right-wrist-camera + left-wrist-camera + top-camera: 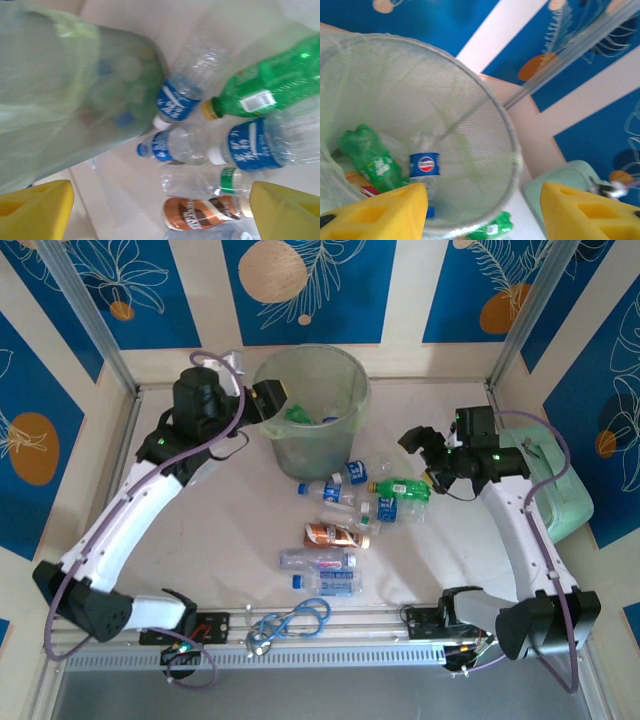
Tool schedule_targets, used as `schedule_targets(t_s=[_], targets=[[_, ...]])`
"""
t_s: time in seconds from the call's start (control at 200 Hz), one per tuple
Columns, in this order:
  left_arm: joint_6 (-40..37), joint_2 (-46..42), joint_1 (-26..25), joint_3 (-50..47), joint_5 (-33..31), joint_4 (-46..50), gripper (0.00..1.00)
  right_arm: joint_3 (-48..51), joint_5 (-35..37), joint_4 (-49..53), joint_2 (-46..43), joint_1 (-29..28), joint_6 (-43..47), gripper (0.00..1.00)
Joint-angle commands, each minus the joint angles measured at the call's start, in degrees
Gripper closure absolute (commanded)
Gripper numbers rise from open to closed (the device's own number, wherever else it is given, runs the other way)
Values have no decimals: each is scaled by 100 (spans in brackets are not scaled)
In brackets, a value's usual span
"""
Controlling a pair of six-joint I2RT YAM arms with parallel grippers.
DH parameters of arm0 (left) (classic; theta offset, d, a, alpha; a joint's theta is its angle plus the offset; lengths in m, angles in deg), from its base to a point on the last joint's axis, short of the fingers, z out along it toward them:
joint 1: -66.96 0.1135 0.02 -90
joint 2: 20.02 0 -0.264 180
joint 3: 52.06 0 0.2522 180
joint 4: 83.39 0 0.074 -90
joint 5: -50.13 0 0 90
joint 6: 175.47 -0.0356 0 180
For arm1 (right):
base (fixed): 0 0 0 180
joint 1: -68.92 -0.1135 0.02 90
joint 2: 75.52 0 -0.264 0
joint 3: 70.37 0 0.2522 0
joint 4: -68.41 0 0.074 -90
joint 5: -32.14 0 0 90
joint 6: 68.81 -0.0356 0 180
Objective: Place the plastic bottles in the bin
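Over bin (335,430) rim, left claw (484,212) parted, empty, right claw (161,212) wide, empty, above scattered plastic bottles (402,488)

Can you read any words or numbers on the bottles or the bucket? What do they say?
No text here reads clearly enough to quote.
Clear crushed bottle inside the round pale-green plastic bin: blue label with a round red, white and blue sign, no legible words.
Clear bottles with blue labels: white writing, blurred.
Green plastic bottle: white patch, blurred.
Brown-orange bottle: label blurred.
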Motion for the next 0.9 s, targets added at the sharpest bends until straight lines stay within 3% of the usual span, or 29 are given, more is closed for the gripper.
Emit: schedule_targets(t_s=[0.0, 0.14, 0.525, 0.65, 0.89], targets=[[101, -407, 40, -507, 691, -418, 40, 348, 453, 334, 61, -23, -286, 10], [154, -954, 37, -1281, 1109, -732, 40, 878, 546, 93, 125, -89, -660, 10], [390, -1720, 37, -2555, 1110, -820, 41, 1728, 809, -261, 459, -679, -1779, 10], [483, -1731, 37, -2766, 1125, -915, 41, 1851, 598, -596, 602, -749, -1855, 10], [533, -1777, 46, -3154, 756, -560, 44, 1506, 961, -133, 551, -1696, -1743, 10]])
